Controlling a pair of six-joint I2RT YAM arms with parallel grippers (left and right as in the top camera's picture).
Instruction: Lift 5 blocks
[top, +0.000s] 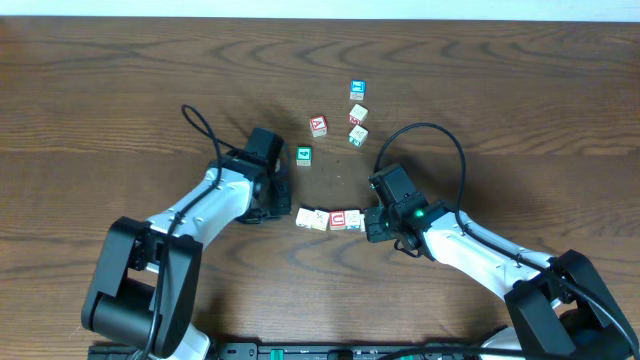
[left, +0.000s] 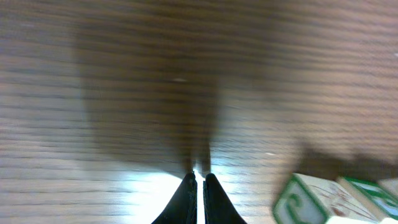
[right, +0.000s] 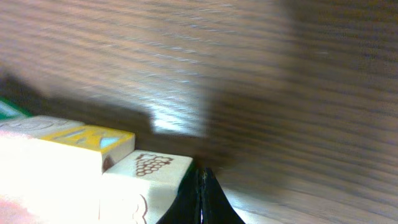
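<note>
a row of small pale wooden alphabet blocks (top: 328, 219) lies on the dark brown wooden worktop (top: 120, 80), between the two arms and near its middle. one block in it shows a red-outlined letter face (top: 338, 220). four blocks can be counted from above; whether a fifth sits in the line cannot be told.

the left jaws are clenched on nothing, low over the worktop just beside the row's left end; the left wrist view shows bare wood between them and the green-lettered end block (left: 300, 202). the right jaws are also clenched and empty, right at the other end, against or just beside the block with the grape drawing (right: 152, 169).

these cubes look light, stiff and smooth-faced, so they won't crush but will likely slide on each other. the sensible hold is probably on the two outer end faces, pressing straight along the line and at mid-height. an off-centre push would likely buckle the row.
</note>
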